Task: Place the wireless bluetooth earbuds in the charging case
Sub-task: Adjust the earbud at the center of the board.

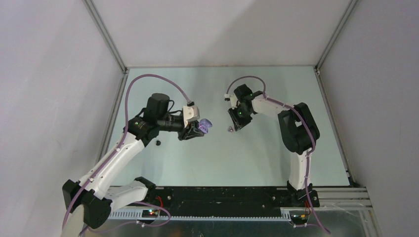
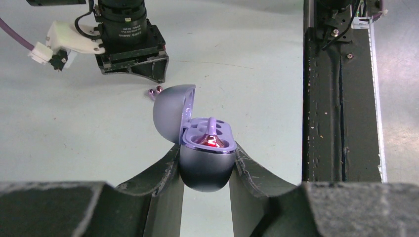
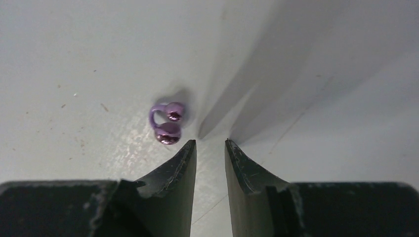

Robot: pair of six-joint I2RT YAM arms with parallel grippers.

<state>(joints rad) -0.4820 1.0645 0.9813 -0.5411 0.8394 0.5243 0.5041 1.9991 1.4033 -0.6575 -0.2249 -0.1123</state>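
My left gripper [image 2: 206, 149] is shut on the lower shell of a pale purple charging case [image 2: 206, 170] and holds it above the table. Its lid [image 2: 173, 111] stands open and a red glint shows in the near well. One pale purple clip-on earbud lies on the table, just left of and beyond my right gripper's [image 3: 210, 143] left fingertip. The right gripper is open by a narrow gap with nothing between the fingers. In the top view the case [image 1: 205, 125] sits left of that earbud [image 1: 230, 129], with the right gripper [image 1: 235, 123] over it.
A small black earbud [image 1: 158, 143] lies on the table beside the left arm. Grey walls with metal corner posts [image 1: 106, 37] enclose the table on three sides. A black rail [image 1: 222, 195] runs along the near edge between the arm bases.
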